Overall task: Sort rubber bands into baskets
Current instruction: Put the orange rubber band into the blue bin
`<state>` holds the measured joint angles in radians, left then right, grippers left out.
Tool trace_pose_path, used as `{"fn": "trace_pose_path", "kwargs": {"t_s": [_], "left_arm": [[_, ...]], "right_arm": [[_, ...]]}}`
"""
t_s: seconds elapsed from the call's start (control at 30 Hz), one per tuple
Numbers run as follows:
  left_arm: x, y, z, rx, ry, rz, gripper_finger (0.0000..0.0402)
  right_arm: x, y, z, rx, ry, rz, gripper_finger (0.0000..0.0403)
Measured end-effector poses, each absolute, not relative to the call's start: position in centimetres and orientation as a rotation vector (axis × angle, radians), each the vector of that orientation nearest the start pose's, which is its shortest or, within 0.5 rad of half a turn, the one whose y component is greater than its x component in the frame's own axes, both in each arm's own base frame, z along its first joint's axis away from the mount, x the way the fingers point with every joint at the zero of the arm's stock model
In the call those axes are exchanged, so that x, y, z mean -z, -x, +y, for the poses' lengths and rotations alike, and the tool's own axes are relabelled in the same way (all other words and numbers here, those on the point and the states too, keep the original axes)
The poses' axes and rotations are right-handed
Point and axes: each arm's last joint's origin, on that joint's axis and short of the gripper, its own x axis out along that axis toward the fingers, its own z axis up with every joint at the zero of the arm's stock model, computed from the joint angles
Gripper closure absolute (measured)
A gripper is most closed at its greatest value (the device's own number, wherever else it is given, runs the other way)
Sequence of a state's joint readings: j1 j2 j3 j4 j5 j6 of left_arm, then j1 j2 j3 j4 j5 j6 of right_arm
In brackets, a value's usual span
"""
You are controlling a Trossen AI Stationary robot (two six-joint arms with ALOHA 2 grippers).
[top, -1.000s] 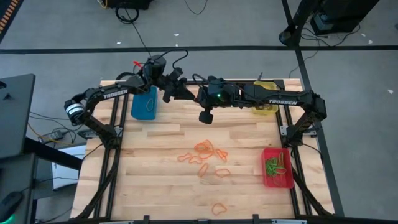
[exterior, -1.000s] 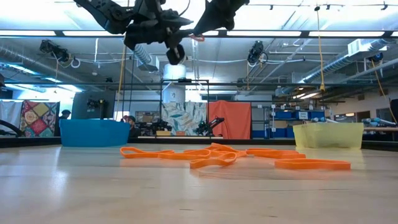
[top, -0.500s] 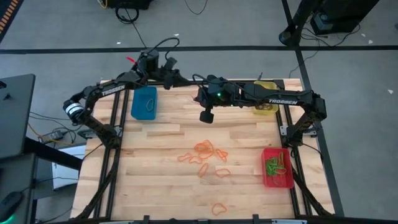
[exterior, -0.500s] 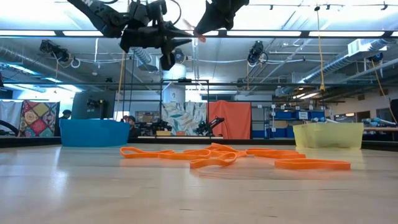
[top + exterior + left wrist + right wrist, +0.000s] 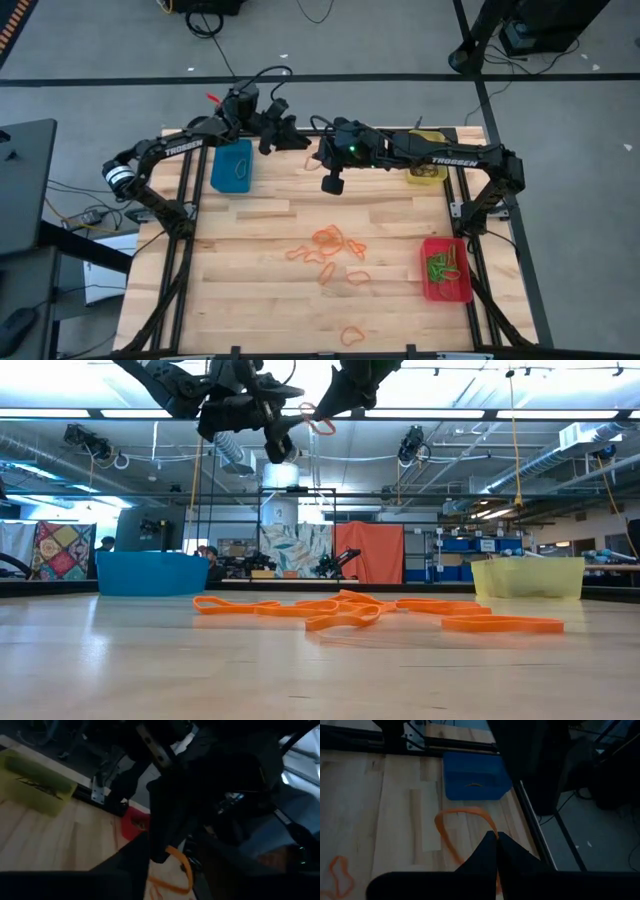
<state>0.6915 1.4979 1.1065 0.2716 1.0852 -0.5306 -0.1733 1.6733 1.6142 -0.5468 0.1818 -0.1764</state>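
My right gripper [image 5: 496, 837] is shut on an orange rubber band [image 5: 462, 815], high above the table's far middle [image 5: 318, 152]. My left gripper [image 5: 282, 135] is just left of it and looks open. Its fingers point at the band [image 5: 320, 422], which also shows in the left wrist view [image 5: 181, 867], apart from them. Several orange bands [image 5: 330, 250] lie flat at mid table, and one [image 5: 352, 335] lies near the front edge. The blue basket [image 5: 232, 165] stands far left, the yellow basket [image 5: 425, 160] far right and the red basket [image 5: 446, 268] at the right edge. My right gripper pinches one spot of the orange band's loop [image 5: 487, 826] between its two fingertips. The rest of the loop stands out past the fingertips, slack and open. The band is lifted clear, high above the table.
The blue basket holds one orange band [image 5: 238, 168]. The red basket holds green bands [image 5: 438, 266]. The two arms are close together over the table's far edge. Black frame rails run along the table's left and right sides.
My left gripper has moved only a little and is still close to my right gripper. My right gripper has stayed about where it was. The band's loop now shows open beside the left fingers in the low view.
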Motion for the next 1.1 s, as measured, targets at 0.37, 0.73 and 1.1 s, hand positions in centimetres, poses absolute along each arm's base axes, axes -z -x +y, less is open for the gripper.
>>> {"fn": "trace_pose_path", "kwargs": {"t_s": [0.37,0.73,1.1], "left_arm": [[-30.3,-27.1,19.1,0.207,0.743,0.276,0.0120],[-30.3,-27.2,19.0,0.201,0.744,0.280,0.0155],[-30.7,-27.4,19.3,0.125,0.697,0.225,0.0158]], "right_arm": [[-35.8,-36.8,-7.8,0.314,0.169,0.611,0.0393],[-35.9,-36.2,-10.6,0.441,0.109,0.607,0.0393],[-34.9,-36.6,-11.3,0.429,0.101,0.638,0.0393]]}}
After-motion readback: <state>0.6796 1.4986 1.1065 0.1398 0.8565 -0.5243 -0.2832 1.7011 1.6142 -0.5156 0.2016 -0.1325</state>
